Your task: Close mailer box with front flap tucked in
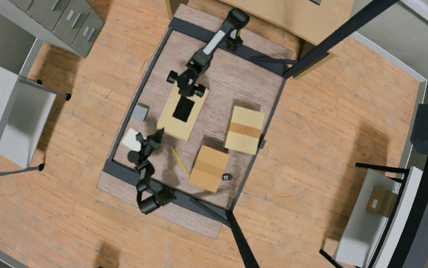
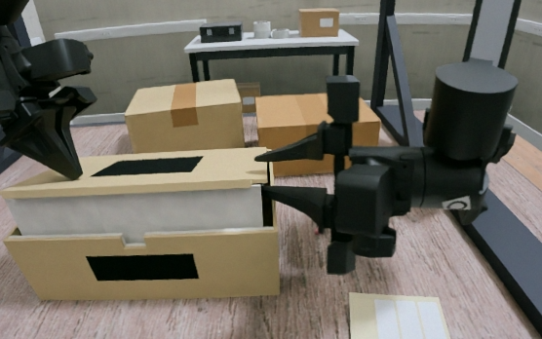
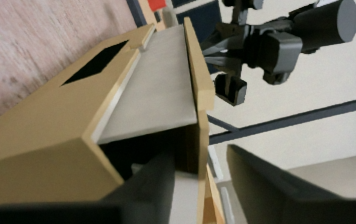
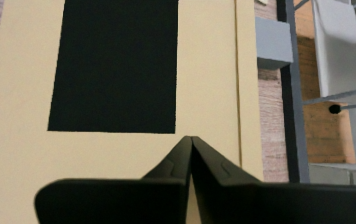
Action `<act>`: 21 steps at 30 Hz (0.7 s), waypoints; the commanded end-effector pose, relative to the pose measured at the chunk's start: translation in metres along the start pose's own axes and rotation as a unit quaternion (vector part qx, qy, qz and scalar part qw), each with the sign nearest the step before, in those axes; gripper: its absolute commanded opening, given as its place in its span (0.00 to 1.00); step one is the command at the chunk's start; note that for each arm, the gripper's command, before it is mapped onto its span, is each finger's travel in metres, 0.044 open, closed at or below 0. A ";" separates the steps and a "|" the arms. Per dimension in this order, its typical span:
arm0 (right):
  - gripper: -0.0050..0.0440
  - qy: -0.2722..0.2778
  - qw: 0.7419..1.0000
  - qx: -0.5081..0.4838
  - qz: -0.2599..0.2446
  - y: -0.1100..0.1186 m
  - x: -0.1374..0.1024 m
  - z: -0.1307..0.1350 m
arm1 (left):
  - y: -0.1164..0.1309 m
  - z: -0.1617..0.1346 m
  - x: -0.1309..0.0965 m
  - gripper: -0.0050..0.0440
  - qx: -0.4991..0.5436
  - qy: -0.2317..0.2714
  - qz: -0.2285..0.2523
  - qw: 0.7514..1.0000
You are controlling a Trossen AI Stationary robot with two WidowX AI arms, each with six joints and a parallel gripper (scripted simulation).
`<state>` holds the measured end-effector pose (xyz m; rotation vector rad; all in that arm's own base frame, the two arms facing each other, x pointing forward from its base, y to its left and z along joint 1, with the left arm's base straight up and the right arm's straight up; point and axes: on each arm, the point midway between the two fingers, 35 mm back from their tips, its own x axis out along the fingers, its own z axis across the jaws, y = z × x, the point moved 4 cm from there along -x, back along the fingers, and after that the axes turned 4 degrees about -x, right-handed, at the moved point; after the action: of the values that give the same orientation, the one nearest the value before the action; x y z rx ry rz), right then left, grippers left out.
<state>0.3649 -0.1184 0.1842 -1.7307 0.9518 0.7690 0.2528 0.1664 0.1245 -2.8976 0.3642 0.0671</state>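
Observation:
The mailer box [image 1: 172,125] [image 2: 146,289] [image 3: 45,125] lies on the table. Its lid [image 2: 234,166] [image 4: 115,155] stands above the front wall. The white front flap [image 2: 136,209] [image 3: 155,75] slopes down from the lid behind the front wall; its lower edge is hidden. A pale side flap [image 3: 184,196] shows inside the dark gap at the near end. My left gripper [image 2: 261,172] [image 3: 200,151] is partly open at that end, its fingers on either side of the lid's edge. My right gripper [image 2: 74,176] [image 4: 190,142] is shut and empty, its tips at the lid's top by the far end.
A tan carton [image 1: 246,115] [image 2: 156,129] and an orange-brown carton [image 1: 204,179] [image 2: 288,117] stand behind the box. A yellow pencil [image 1: 179,160], a grey block [image 1: 140,112] [image 4: 274,42], a label sheet [image 1: 132,139] [image 2: 409,319] and a small dark object [image 1: 227,176] lie around.

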 end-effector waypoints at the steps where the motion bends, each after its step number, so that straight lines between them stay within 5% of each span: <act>1: 0.00 0.008 1.000 0.002 -0.016 -0.007 -0.009 -0.004 | -0.002 -0.007 -0.009 0.42 0.015 0.005 -0.003 1.000; 8: 0.00 0.008 1.000 0.001 -0.018 -0.011 -0.013 -0.009 | -0.003 -0.007 -0.022 0.71 0.016 0.006 -0.003 1.000; 21: 0.00 0.002 1.000 0.001 -0.007 0.000 0.001 -0.002 | -0.004 -0.007 -0.049 0.71 0.019 0.005 -0.003 1.000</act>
<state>0.3645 -0.1210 0.1825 -1.7314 0.9545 0.7682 0.2160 0.1760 0.1277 -2.8959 0.3638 0.0579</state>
